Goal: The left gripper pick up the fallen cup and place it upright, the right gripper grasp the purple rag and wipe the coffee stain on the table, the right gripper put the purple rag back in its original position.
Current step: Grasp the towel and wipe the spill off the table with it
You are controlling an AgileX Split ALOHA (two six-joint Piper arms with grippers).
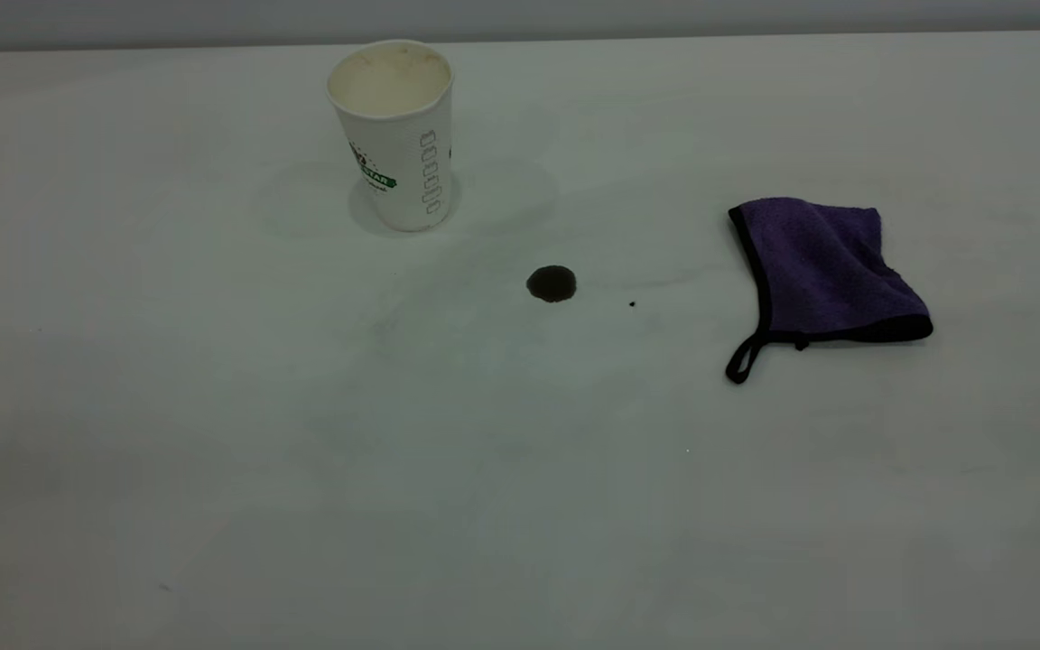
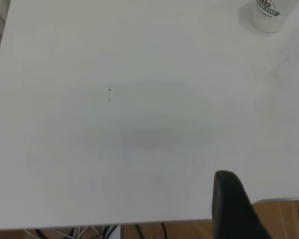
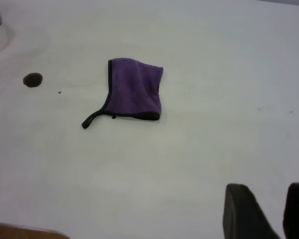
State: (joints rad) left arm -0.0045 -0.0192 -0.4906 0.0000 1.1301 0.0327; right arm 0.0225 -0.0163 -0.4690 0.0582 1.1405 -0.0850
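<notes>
The white paper cup stands upright at the far left-centre of the table, its cream inside showing; its base also appears in the left wrist view. The coffee stain is a small dark blot in front of the cup, to its right. The purple rag lies crumpled flat to the right, black loop trailing. Neither gripper appears in the exterior view. My left gripper is open over the table's edge, far from the cup. My right gripper is open, well short of the rag, holding nothing.
A tiny black speck sits between stain and rag. In the left wrist view the table's edge runs above a wooden floor and some cables. The right wrist view shows a bit of the table's edge.
</notes>
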